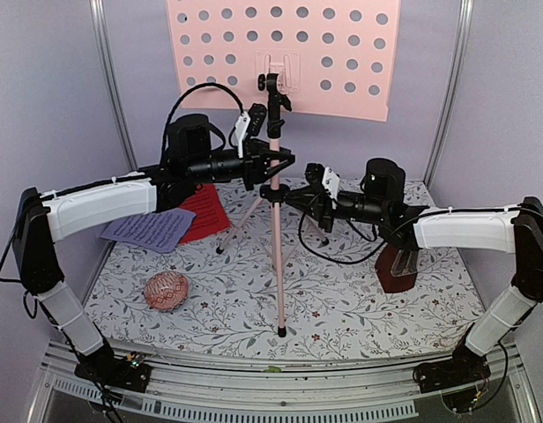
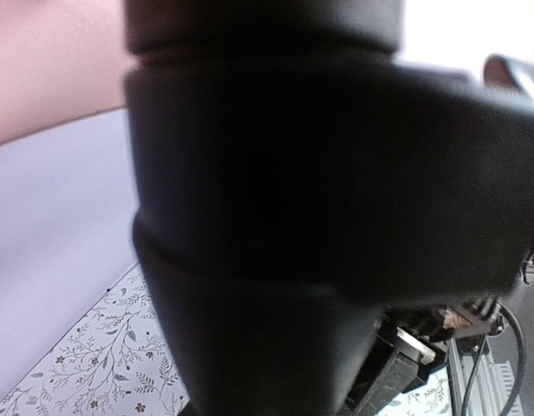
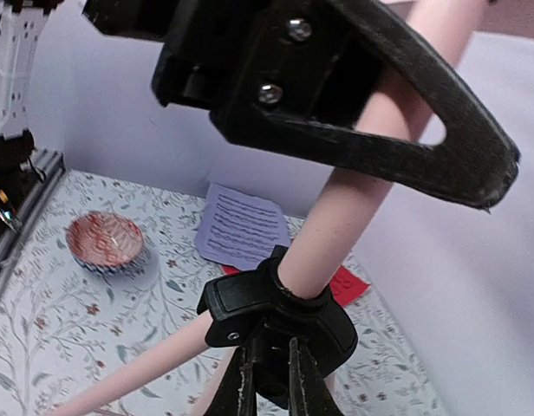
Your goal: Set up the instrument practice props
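The pink tripod music stand [image 1: 276, 256] stands mid-table, with its perforated desk [image 1: 342, 53] high at the back. My left gripper [image 1: 283, 165] is closed around the pole just above the tripod collar; its finger and the pole also show in the right wrist view [image 3: 380, 139]. My right gripper [image 1: 285, 196] is pinched on the black collar [image 3: 276, 308], its fingers almost together [image 3: 271, 348]. A lavender page [image 1: 152, 229] overlaps a red page [image 1: 207, 211] at the back left. The dark red-brown metronome [image 1: 399, 269] sits under my right arm. The left wrist view is blocked by a dark close shape.
A red-patterned bowl [image 1: 167, 291] sits front left on the floral mat [image 1: 360, 308]; it also shows in the right wrist view [image 3: 105, 243]. Lavender walls with metal posts close the back and sides. The tripod legs spread toward the front and back.
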`<state>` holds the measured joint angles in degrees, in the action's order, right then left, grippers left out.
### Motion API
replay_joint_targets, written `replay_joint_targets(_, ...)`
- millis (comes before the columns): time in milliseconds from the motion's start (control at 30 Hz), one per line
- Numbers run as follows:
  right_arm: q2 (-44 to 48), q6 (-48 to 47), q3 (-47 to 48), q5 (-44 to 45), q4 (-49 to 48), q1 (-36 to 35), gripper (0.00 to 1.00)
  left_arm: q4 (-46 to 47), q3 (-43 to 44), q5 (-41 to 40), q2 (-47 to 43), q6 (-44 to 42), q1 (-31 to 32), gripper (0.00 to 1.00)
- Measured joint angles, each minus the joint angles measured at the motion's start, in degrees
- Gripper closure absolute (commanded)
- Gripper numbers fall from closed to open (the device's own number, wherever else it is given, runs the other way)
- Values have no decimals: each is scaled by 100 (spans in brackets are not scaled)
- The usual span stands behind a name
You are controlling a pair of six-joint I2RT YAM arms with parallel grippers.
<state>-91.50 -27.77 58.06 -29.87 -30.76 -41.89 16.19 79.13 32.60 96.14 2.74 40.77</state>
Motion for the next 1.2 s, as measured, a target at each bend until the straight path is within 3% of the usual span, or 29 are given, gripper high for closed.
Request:
replay_joint_targets(167,-136,2057,136,-490,4,175,100,0,0,-11,0,0,0,100)
replay_joint_targets(567,-420,7685,243,-673,-352,295,100,-2,0,-70,0,2,-35,100)
replay_joint_targets(800,-424,10078,232,-516,-339,293,100,0,0,-96,0,2,-39,100)
replay_joint_targets(867,-424,10520,227,-474,-356,289,92,0,0,-111,0,2,-39,100)
replay_joint_targets(933,-426,10869,214,-433,-393,282,75,4,0,-129,0,7,-39,100)
replay_joint_targets(1067,-413,11025,210,-199,-592,280,51,2,0,-103,0,0,-39,100)
replay_joint_targets(1200,-380,10301,208,-63,-850,291,45,0,0,-111,0,0,-44,100)
